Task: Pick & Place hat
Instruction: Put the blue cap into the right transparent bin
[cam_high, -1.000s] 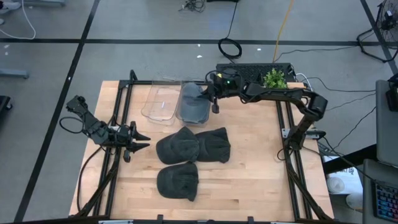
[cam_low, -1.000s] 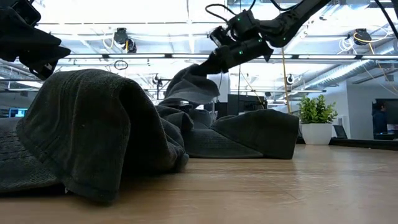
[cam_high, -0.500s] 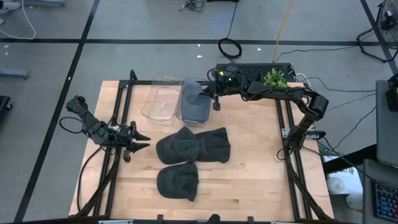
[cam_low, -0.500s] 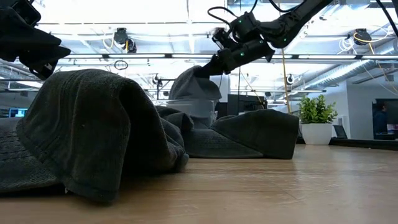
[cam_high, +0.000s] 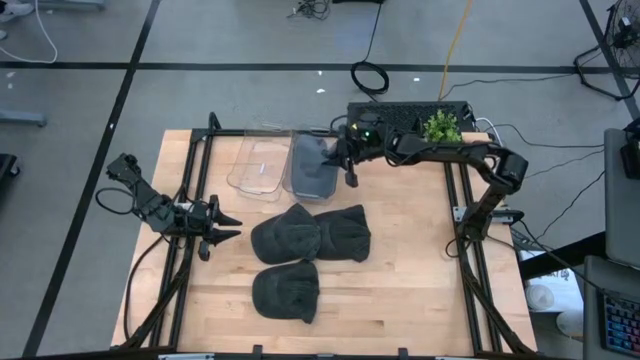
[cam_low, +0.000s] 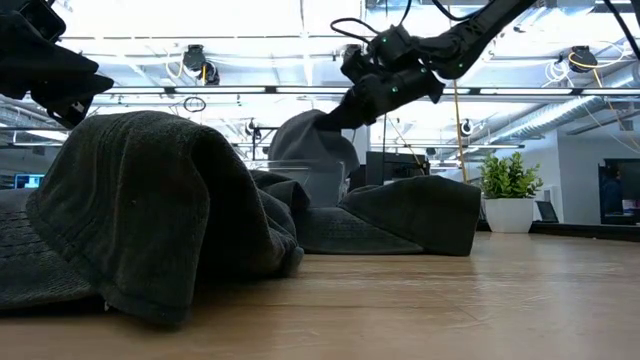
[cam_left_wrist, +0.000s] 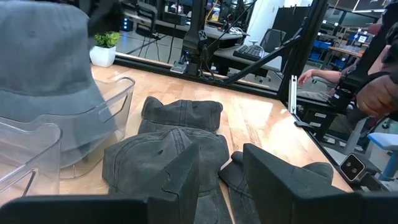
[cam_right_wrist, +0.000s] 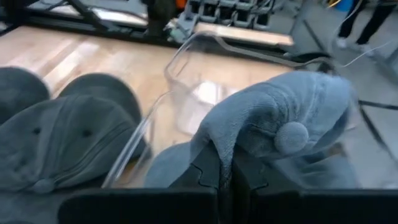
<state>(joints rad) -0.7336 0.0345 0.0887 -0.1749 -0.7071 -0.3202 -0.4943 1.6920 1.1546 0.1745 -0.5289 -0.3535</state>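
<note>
A grey hat (cam_high: 312, 165) hangs over a clear bin (cam_high: 310, 193) at the table's far middle, with my right gripper (cam_high: 338, 152) shut on it; its lower part reaches down inside the bin walls (cam_low: 312, 185). A second clear bin (cam_high: 258, 165) stands just to its left. Three dark hats (cam_high: 285, 237) (cam_high: 345, 232) (cam_high: 285, 292) lie flat on the wood, nearer the front. My left gripper (cam_high: 232, 225) waits open at the left edge, level with the dark hats, holding nothing. My right gripper pinches a bunched fold of the grey hat's crown (cam_right_wrist: 217, 140) between its two fingers, beside the top button (cam_right_wrist: 291, 138). The fingers come from the table's right, slanting a little down. The hat hangs slack below them (cam_low: 310, 150), its lower part inside the bin.
A potted plant (cam_high: 440, 126) and a black keyboard (cam_high: 400, 112) sit at the far right behind the bins. Black frame rails (cam_high: 190, 200) (cam_high: 460, 200) run along both sides. Bare wood lies at the front right (cam_high: 400, 290).
My right gripper has tipped and rolled a little over the bin while staying shut. The grey hat under it has sunk from hanging bunched above the rim to reaching down inside the bin walls.
</note>
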